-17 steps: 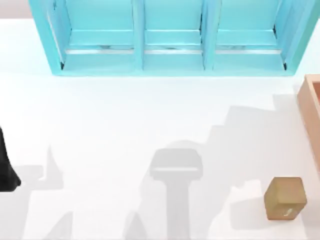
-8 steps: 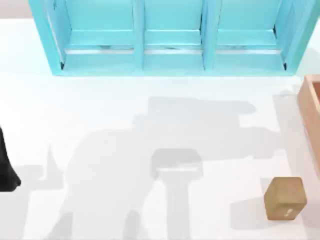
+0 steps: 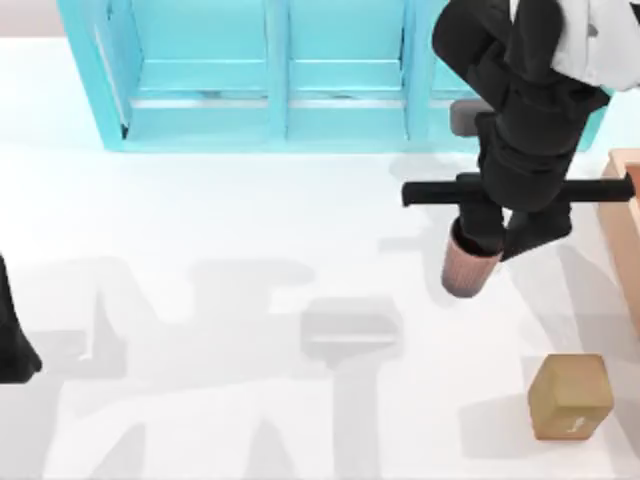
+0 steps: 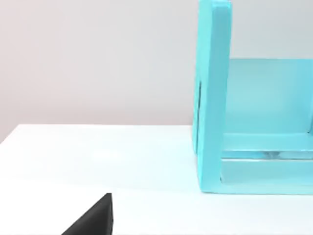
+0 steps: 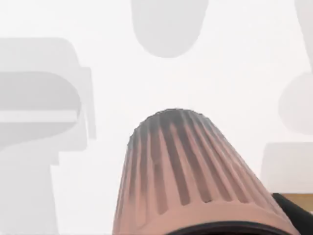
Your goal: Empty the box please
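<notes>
Right claw (image 3: 478, 240) clamps a ribbed pink cup (image 3: 468, 267) above open table (image 3: 250, 230), left of the box (image 3: 622, 200).

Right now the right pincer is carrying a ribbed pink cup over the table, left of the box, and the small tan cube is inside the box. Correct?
Not quite. The small tan cube sits on the table, outside the box, as the top view shows. The rest holds: the right pincer carries the ribbed pink cup over the table, left of the box.

White table (image 3: 200, 230), turquoise shelf unit (image 3: 280, 120), small tan cube (image 3: 570, 397), box (image 3: 622, 210)
</notes>
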